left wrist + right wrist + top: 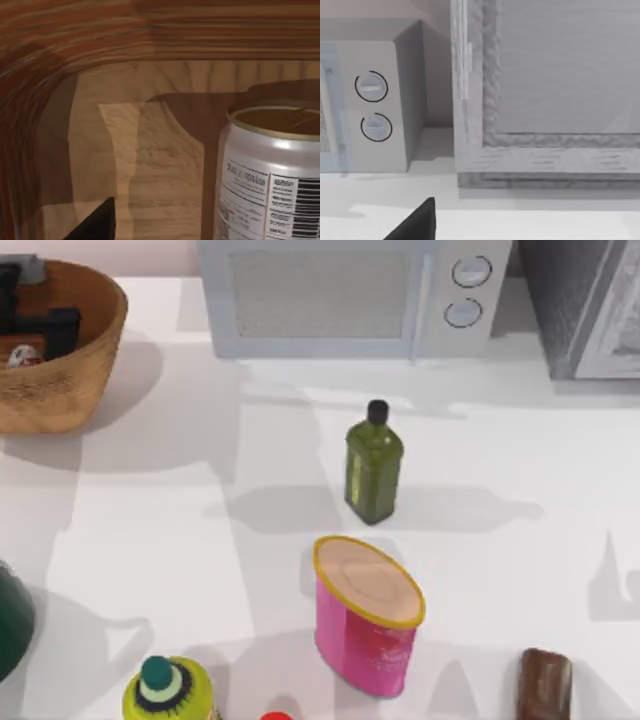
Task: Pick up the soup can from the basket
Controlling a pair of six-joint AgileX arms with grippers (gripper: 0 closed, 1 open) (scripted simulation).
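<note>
We see the white table (150, 520) carrying every item. At its far edge stands a pale grey microwave (345, 295) with two round dials, and a second grey appliance (585, 305) stands at the far right; our right wrist view faces both from close by. No writing can be read on either.

At the far left sits the basket (75, 370), tan-brown and woven in horizontal coils. Our left gripper (35, 315) is lowered inside it, its dark parts showing above the basket floor. We cannot tell how far its fingers are spread. The soup can (22, 357) lies in the basket, just beside the gripper on the near-left side. In the left wrist view the soup can (270, 175) stands close to the camera, with a silver-white wall, a gold-toned end, a barcode and blocks of fine print too small to read, plus a small red mark.

Near the centre, a pink canister (365, 615) with a gold rim bears faint, unreadable markings. Beyond it stands a dark green bottle (373, 465) with a black cap. At the near edge are a yellow-green bottle (168, 690), a dark green object (12, 620) at the left and a brown object (545, 685) at the right.
</note>
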